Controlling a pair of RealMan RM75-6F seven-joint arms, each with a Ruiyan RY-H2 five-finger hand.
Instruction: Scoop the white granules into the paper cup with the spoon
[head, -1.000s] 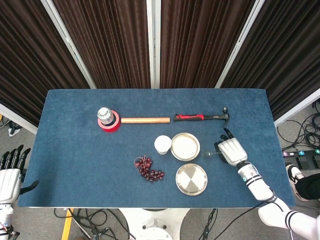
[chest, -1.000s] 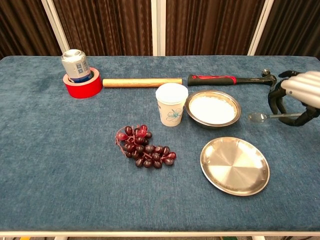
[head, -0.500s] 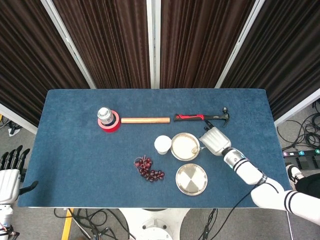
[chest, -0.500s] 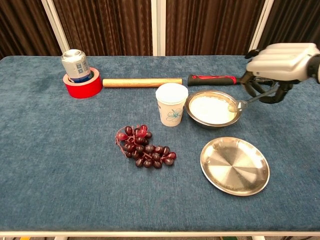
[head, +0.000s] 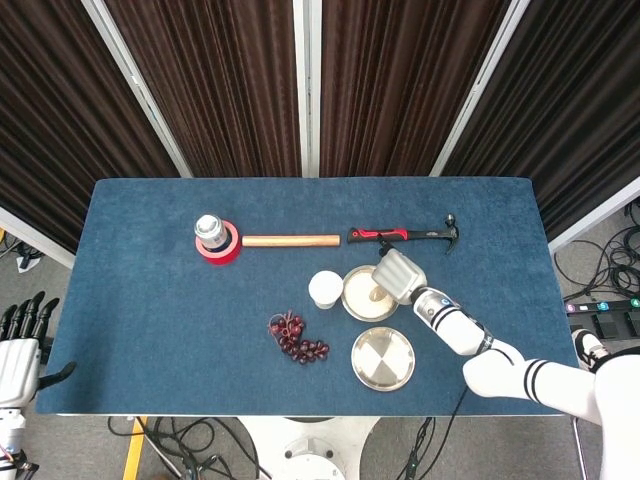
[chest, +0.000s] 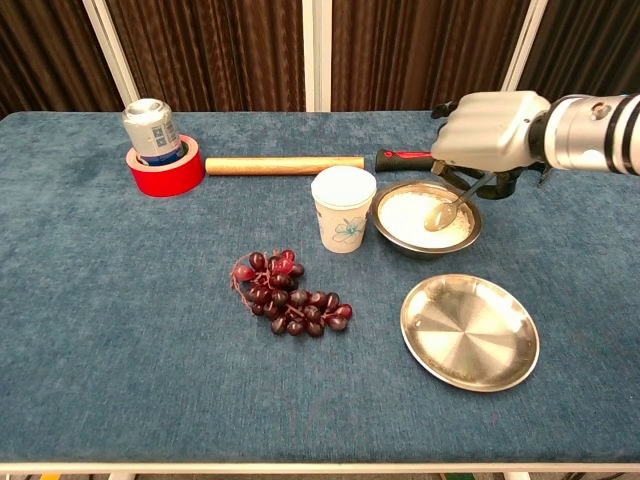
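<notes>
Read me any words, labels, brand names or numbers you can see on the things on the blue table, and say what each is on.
None can be read.
Silver and blue drinks can in the red tape roll: has print, too blurred to read.
White paper cup: only a blue flower drawing, no words.
Red-and-black-handled hammer: no legible marking.

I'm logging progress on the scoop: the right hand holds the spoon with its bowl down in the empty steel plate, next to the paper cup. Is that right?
Not quite. The right hand does hold the spoon, but the chest view shows the spoon's bowl down in the dish of white granules beside the paper cup. The empty steel plate lies apart, nearer the front edge.
</notes>
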